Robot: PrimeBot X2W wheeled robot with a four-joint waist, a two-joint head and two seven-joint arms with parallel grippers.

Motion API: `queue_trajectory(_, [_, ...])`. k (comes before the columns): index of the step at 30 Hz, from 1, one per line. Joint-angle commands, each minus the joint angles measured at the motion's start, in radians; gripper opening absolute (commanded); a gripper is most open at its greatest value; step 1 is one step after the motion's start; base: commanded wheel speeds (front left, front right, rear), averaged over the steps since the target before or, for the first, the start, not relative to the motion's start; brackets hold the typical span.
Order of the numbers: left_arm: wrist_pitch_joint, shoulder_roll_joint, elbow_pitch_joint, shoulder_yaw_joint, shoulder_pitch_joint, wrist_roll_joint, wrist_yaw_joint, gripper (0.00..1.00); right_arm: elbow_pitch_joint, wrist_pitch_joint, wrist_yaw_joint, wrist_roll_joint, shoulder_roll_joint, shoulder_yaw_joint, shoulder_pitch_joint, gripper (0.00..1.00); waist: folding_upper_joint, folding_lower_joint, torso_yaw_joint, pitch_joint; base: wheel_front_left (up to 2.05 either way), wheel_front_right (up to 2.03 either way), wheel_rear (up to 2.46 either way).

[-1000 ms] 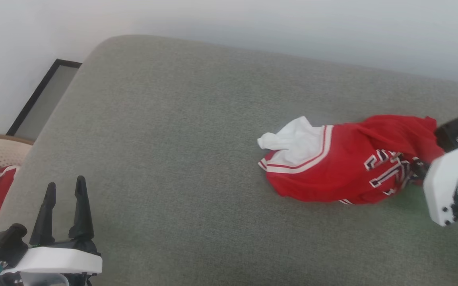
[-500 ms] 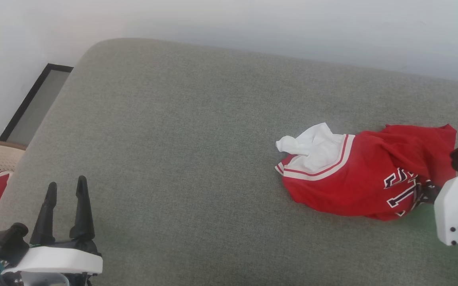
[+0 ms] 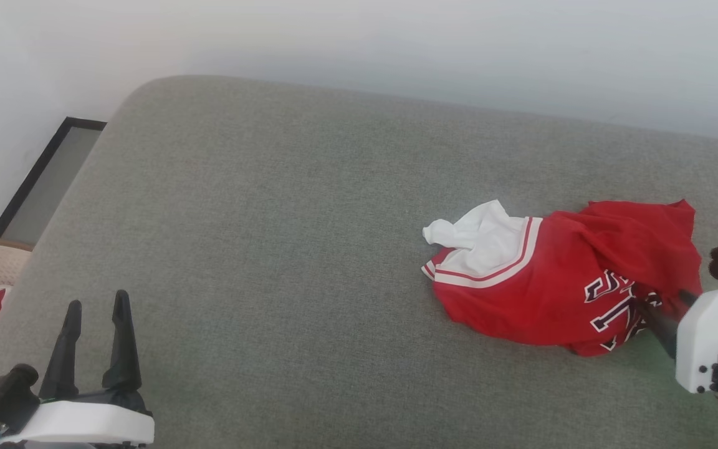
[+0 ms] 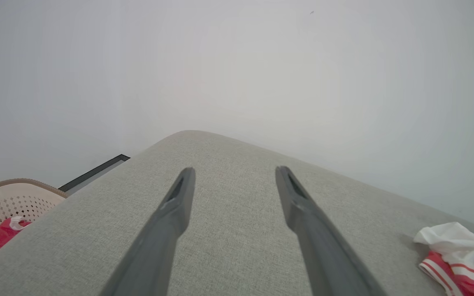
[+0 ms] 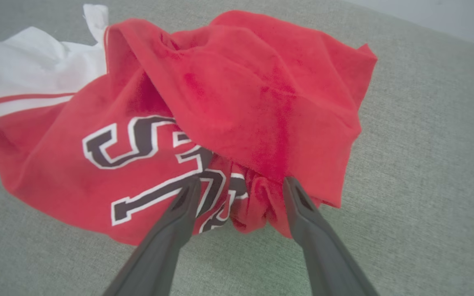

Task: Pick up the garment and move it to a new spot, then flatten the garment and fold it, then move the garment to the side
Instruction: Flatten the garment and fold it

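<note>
Garment (image 3: 552,293) lies in a crumpled red heap on the right side of the grey upholstered surface (image 3: 272,249) in the head view, white sleeve poking out toward the middle. The right gripper (image 3: 672,312) sits at its near edge, while the left gripper (image 3: 97,304) waits well apart at lower left, fingers spread. Over to the left wrist view: left gripper (image 4: 235,170) wide open, nothing between its fingers, the garment (image 4: 459,255) off at the far right, a basket (image 4: 10,201) beside the surface. Right wrist view now: right gripper (image 5: 241,183) splayed wide, straddling a bunched fold of the garment (image 5: 228,90) by the lettering, tips at the cloth but clamping nothing. My read: placement looks done and flattening is up next, which calls for both grippers finding hems or corners and drawing the fabric out flat.
</note>
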Motion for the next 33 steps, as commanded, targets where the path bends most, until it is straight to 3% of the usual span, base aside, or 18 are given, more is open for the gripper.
queue_trajectory(1, [-0.004,0.004,-0.004,0.004,0.010,0.003,-0.003,1.00,-0.012,0.000,0.000,-0.006,0.008,-0.024,0.016,1.00,0.0000,0.0000,-0.004,-0.003,0.00,0.00,0.00])
queue_trajectory(14, [-0.004,0.004,-0.015,-0.008,0.002,-0.006,-0.003,1.00,-0.105,0.109,0.000,-0.032,0.046,-0.160,0.053,1.00,0.0000,0.0000,-0.004,0.026,0.00,0.00,0.00])
queue_trajectory(21, [-0.004,-0.008,-0.009,-0.027,-0.028,-0.010,-0.003,1.00,-0.136,0.267,0.000,0.008,0.084,-0.129,0.065,1.00,0.0000,0.0000,0.016,0.082,0.00,0.00,0.00])
queue_trajectory(28, [-0.004,-0.020,-0.002,-0.037,-0.056,-0.016,-0.003,1.00,-0.111,0.333,0.000,-0.006,0.106,-0.096,0.038,1.00,0.0000,0.0000,0.036,0.121,0.00,0.00,0.00])
queue_trajectory(29, [-0.004,-0.021,-0.002,-0.039,-0.061,-0.017,-0.003,1.00,-0.102,0.338,0.000,-0.019,0.101,-0.080,0.034,0.80,0.0000,0.0000,0.038,0.124,0.00,0.00,0.00])
queue_trajectory(30, [-0.004,-0.023,-0.001,-0.041,-0.065,-0.018,-0.003,1.00,-0.102,0.333,0.000,-0.028,0.088,-0.055,0.032,0.00,0.0000,0.0000,0.042,0.128,0.00,0.00,0.00])
queue_trajectory(33, [-0.004,-0.024,0.004,-0.045,-0.070,-0.017,-0.003,1.00,-0.093,0.290,0.000,-0.028,0.076,-0.031,0.012,0.00,0.0000,0.0000,0.048,0.133,0.00,0.00,0.00])
